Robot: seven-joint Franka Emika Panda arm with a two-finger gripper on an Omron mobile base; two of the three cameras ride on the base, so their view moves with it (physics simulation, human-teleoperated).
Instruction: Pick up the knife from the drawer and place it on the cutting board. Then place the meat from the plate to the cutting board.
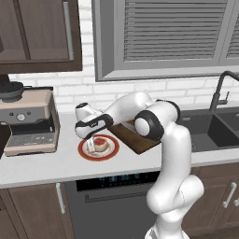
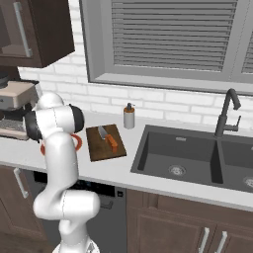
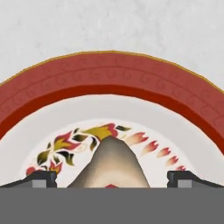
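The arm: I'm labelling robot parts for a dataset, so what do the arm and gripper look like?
The arm is glossy white with rounded, tube-like links and dark grey bands at its joints. The hand is white with a dark panel on its side. The gripper has two small dark fingertips. No cables show.

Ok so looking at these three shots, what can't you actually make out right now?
- Whether the gripper touches the meat: hand view cuts the steak at the grey band, fingertips flank it.
- Plate in the right base view: mostly hidden behind the arm.
- Cutting board in the left base view: elbow covers it, hiding the knife.
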